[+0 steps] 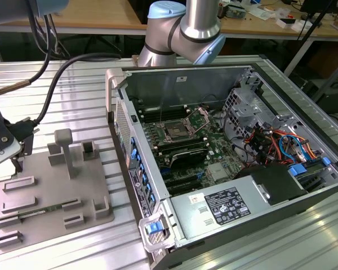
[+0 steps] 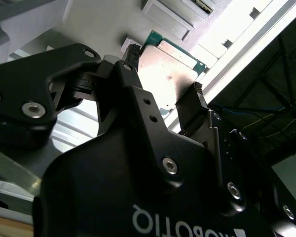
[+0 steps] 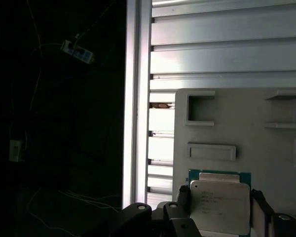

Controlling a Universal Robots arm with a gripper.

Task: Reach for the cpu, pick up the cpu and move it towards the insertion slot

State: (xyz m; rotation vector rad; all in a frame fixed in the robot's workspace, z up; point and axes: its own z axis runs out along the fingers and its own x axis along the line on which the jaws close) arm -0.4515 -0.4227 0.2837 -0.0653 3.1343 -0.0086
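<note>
**Exterior view:** an open computer case (image 1: 180,84) is being shown lying on a slatted aluminium table (image 1: 79,95). The insertion slot (image 1: 174,133), square with a shiny metal frame and a dark centre, is being displayed on the green motherboard (image 1: 205,154) inside it. A grey plastic tray (image 1: 42,174) is being shown just beside the case, toward the exterior view's left. The arm's wrist end (image 1: 3,143) is being held above the tray's edge at the exterior view's left, well apart from the insertion slot. **Second wrist view:** the gripper (image 2: 164,70) is being shown clenched on the cpu (image 2: 175,57). Its black fingers (image 2: 193,101) are being pressed against two opposite edges of the chip. The silvery metal top is being turned toward the camera, a greenish rim is being exposed along the far edge, and the pale tray is being seen behind it. The chip is being carried clear of the tray. **First wrist view:** the cpu is being gripped between the two fingers over the grey tray, near the tray's border with the table's slats. Shallow rectangular pockets (image 3: 201,109) are being shown in the tray surface beyond the chip. The table's long edge rail (image 3: 137,98) is being outlined against a dark background.
</note>
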